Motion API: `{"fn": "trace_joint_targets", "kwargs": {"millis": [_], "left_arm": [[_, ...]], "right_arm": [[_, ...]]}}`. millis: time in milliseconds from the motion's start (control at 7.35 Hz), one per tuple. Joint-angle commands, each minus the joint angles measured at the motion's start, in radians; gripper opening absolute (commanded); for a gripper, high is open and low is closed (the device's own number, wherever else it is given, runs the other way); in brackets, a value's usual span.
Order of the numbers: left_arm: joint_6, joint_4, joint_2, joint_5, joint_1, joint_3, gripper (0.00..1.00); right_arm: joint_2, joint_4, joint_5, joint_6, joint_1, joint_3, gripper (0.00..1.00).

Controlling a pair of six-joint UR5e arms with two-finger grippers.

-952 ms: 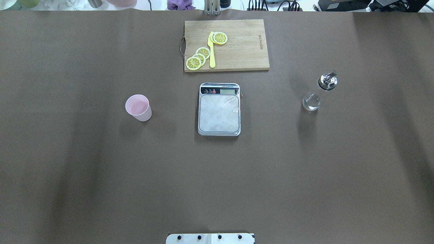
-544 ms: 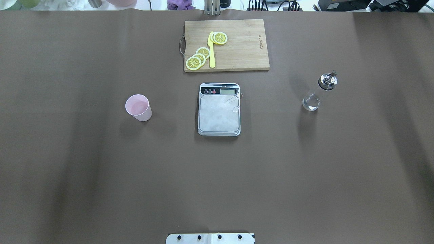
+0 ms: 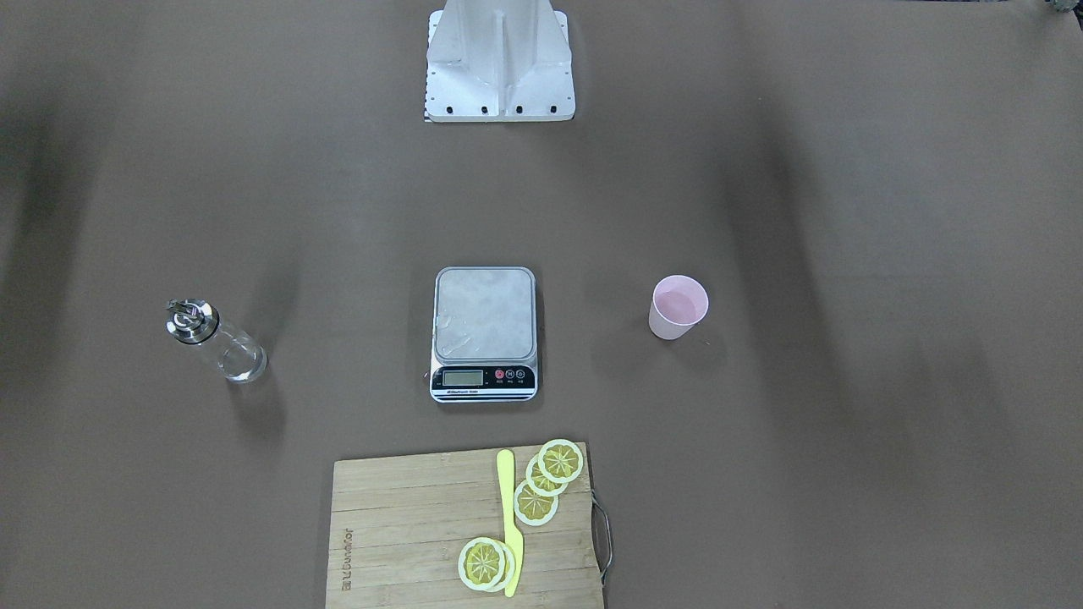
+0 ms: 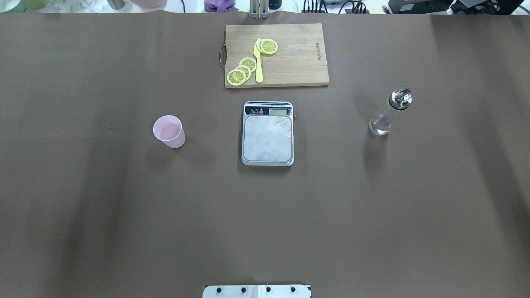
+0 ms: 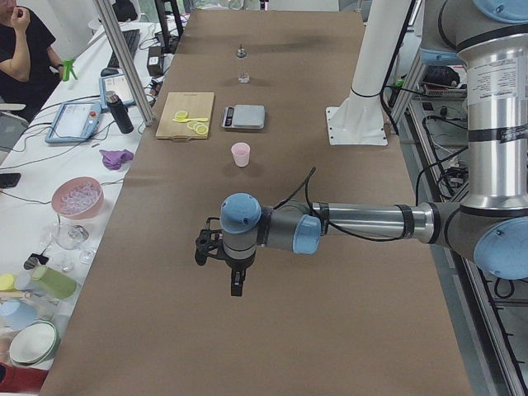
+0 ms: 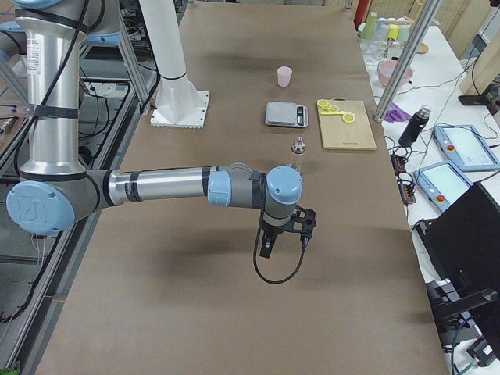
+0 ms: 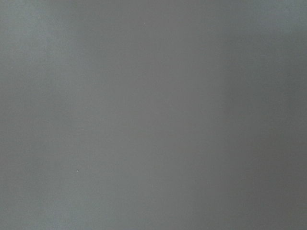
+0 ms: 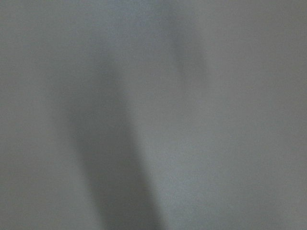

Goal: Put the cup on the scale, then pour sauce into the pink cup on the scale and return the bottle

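Cup (image 4: 169,131): stood upright on the table (image 4: 124,207), well apart from the scale (image 4: 268,138), on our left. We judged it light, stiff and tippy, best pinched across its wall.
Bottle (image 4: 389,114): stood well off the scale's other side. It was glass and slick, so we would take its body.
Left gripper (image 5: 235,285): hung over the table, far from the cup. We could not tell its opening.
Right gripper (image 6: 266,248): likewise unclear to us.

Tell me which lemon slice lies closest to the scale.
The lemon slice ending the overlapped trio, at the cutting board edge facing the scale; the others sit farther back.
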Motion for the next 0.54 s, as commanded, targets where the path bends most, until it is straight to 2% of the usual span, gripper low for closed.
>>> {"fn": "trace_joint_targets", "kwargs": {"millis": [0,408], "left_arm": [[-0.001,-0.005,-0.011,-0.001,0.002,-0.002,0.98],[-0.005,-0.007,-0.016,-0.001,0.004,-0.011,0.98]], "right_arm": [[0.013,0.000,-0.007,0.000,-0.002,-0.002,1.00],[0.016,0.000,-0.002,0.002,-0.007,0.002,1.00]]}}
